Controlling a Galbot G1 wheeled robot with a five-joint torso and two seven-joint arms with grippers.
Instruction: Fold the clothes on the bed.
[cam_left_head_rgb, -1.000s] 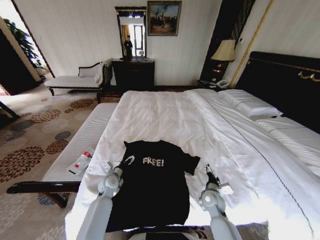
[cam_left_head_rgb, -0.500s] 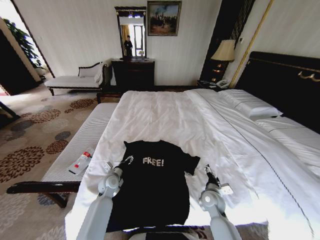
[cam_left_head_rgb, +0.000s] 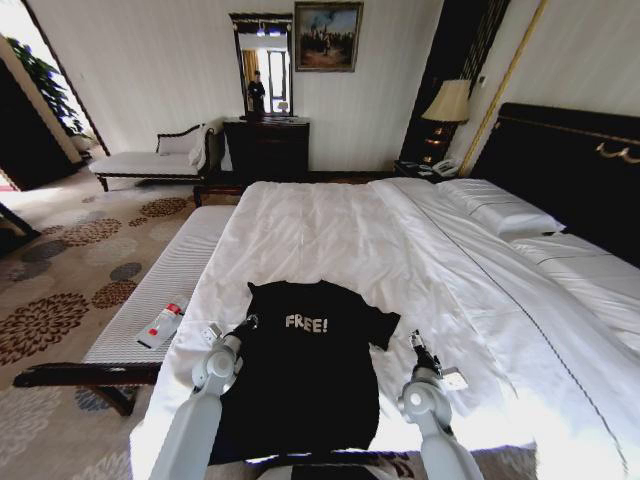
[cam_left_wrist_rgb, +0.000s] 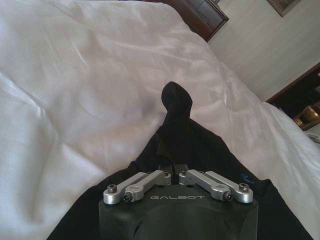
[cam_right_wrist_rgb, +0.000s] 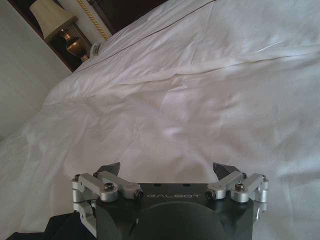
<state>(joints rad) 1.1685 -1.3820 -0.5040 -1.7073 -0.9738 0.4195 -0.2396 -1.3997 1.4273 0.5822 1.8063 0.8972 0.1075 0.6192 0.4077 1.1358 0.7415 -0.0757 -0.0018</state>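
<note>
The soft black T-shirt with white "FREE!" letters (cam_left_head_rgb: 312, 365) lies spread flat near the foot of the big bed with white sheets and a dark wooden headboard (cam_left_head_rgb: 330, 235), close to the robot. The left gripper (cam_left_head_rgb: 243, 326) is down at the shirt's left shoulder edge. In the left wrist view its fingers (cam_left_wrist_rgb: 172, 176) are pulled together on the black cloth, so it looks to be pinching the shirt there. A twisted bit of the shirt (cam_left_wrist_rgb: 176, 102) pokes out onto the white duvet (cam_left_wrist_rgb: 75, 90) ahead of it. The right gripper (cam_left_head_rgb: 417, 343) sits just beside the shirt's right sleeve, over the white sheet. Its fingers (cam_right_wrist_rgb: 111, 168) are spread wide with nothing between them. To do this step well, I think the left gripper should keep a firm pinch on only the shirt and not the sheet under it. The right gripper likely needs to reach over to the right sleeve and pinch that too, so both sides lift evenly. Lifting one side alone could bunch the shirt up.
</note>
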